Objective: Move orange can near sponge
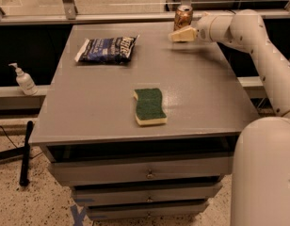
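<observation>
The orange can (183,16) stands upright at the far edge, with the gripper (181,34) just in front. The sponge (150,106), green over yellow, lies flat near the front, well apart.
</observation>
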Action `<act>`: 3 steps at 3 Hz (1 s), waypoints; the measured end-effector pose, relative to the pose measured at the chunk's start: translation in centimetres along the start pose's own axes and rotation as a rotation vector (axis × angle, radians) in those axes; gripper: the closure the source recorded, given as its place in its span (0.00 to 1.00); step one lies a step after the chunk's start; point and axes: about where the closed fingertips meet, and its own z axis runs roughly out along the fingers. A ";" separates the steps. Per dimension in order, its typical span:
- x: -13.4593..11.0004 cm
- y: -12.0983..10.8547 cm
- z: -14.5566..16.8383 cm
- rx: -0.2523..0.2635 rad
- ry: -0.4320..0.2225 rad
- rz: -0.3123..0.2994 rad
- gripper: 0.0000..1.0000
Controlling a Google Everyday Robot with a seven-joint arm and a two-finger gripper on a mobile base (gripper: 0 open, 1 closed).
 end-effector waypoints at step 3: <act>0.2 -1.3 2.5 0.015 -0.012 0.083 0.64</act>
